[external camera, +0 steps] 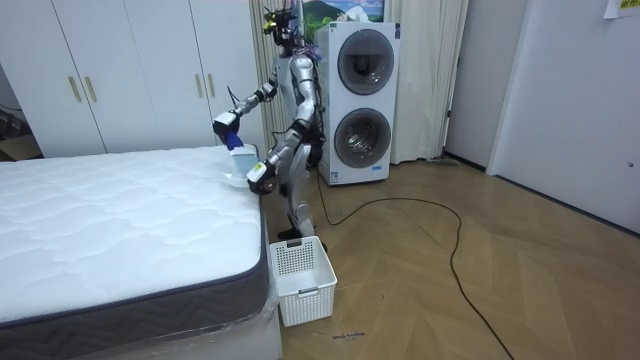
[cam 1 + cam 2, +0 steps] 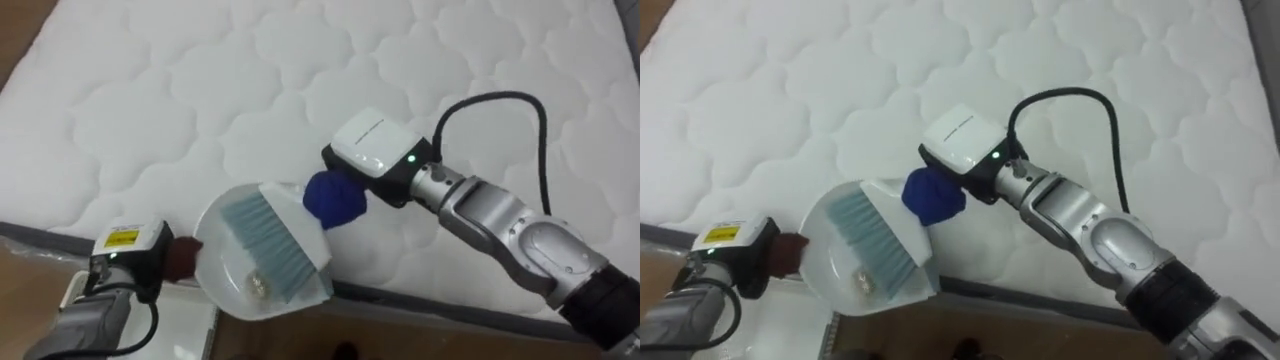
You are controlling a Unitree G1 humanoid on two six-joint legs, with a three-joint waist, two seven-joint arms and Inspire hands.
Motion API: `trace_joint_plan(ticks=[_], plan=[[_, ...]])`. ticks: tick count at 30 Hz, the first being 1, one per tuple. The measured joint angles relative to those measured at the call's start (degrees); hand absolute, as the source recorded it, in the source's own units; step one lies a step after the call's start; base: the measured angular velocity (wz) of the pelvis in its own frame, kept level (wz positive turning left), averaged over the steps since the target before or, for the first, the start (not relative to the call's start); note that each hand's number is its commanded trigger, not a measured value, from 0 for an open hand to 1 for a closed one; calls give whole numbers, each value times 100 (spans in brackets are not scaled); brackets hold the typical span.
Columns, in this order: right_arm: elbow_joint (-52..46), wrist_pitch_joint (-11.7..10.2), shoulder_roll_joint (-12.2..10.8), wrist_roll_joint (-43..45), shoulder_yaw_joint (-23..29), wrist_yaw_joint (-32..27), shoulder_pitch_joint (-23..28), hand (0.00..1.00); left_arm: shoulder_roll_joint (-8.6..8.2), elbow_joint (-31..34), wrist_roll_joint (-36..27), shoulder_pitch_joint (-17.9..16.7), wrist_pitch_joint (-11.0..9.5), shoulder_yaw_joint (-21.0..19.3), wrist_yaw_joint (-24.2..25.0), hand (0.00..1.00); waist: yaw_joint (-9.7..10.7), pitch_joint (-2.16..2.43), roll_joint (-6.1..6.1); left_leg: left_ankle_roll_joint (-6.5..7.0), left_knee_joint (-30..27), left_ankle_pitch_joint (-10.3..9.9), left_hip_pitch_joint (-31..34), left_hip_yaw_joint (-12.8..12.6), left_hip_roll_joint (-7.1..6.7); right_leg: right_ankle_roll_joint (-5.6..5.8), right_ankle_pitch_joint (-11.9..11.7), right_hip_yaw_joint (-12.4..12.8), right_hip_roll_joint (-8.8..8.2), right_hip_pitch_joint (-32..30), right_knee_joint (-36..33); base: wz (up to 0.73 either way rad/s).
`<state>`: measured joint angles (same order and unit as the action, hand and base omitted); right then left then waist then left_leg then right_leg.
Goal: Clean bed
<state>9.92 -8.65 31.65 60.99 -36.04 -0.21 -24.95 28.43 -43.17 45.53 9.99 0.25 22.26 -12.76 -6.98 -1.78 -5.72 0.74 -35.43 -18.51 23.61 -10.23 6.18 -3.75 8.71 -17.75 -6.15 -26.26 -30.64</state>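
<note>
At the bed's (image 2: 200,90) near edge the left robot hand (image 2: 135,262) holds the dustpan (image 2: 220,255), which has crumbs (image 2: 258,285) inside; the brush (image 2: 270,245) rests in it, its blue handle clasped by the right robot hand (image 2: 390,172); sweeping looks finished, so next lift the brush clear and carry the pan level, perhaps to the floor basket (image 1: 300,270)

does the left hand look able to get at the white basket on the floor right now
Probably not: the left hand holds the dustpan up at the mattress edge, and the white basket stands low on the floor; reaching it would likely need bending.
</note>
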Motion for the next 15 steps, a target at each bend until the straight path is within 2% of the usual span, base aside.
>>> trace_joint_plan(ticks=[2,3,6,9,10,11,13,15], plan=[[4,3,16,3,195,-43,169,100,-2,262,-12,-176,-23,-80,1,100,28,3,81,0,118,0,-206,19,-14,62,17,-6,35,229,116,14],[23,5,19,0,322,-74,254,100,-11,395,-16,-267,-33,-146,1,100,43,7,96,0,240,0,-346,22,-72,93,36,-2,22,324,141,11],[8,5,7,-5,707,-241,614,100,-108,526,-46,-497,-63,-295,1,100,34,59,203,10,546,37,-708,0,-137,146,31,8,9,622,327,2],[-28,10,-42,-14,1124,-490,1155,100,-140,713,-94,-853,-58,-430,57,100,85,134,263,15,1072,186,-1171,4,-217,217,-6,2,2,999,640,4],[-34,37,-79,-19,1303,-571,1347,100,-145,933,-116,-1021,-48,-509,90,100,122,138,262,14,1249,253,-1325,8,-288,234,-16,2,-1,1119,727,6],[-35,65,-80,-21,1347,-619,1426,100,-155,1044,-130,-1097,-48,-544,103,100,139,144,265,15,1306,266,-1382,4,-292,240,-18,10,2,1163,757,8],[-34,100,-134,-26,1602,-732,1733,100,-282,1294,-337,-1324,-49,-615,124,100,242,155,295,10,1507,334,-1665,43,-293,285,-17,22,28,1458,935,12],[-34,115,-333,-77,1943,-889,1968,100,-375,1439,-342,-1386,-49,-655,180,100,305,153,300,8,1577,335,-1806,92,-296,301,-18,9,34,1643,1033,12]])
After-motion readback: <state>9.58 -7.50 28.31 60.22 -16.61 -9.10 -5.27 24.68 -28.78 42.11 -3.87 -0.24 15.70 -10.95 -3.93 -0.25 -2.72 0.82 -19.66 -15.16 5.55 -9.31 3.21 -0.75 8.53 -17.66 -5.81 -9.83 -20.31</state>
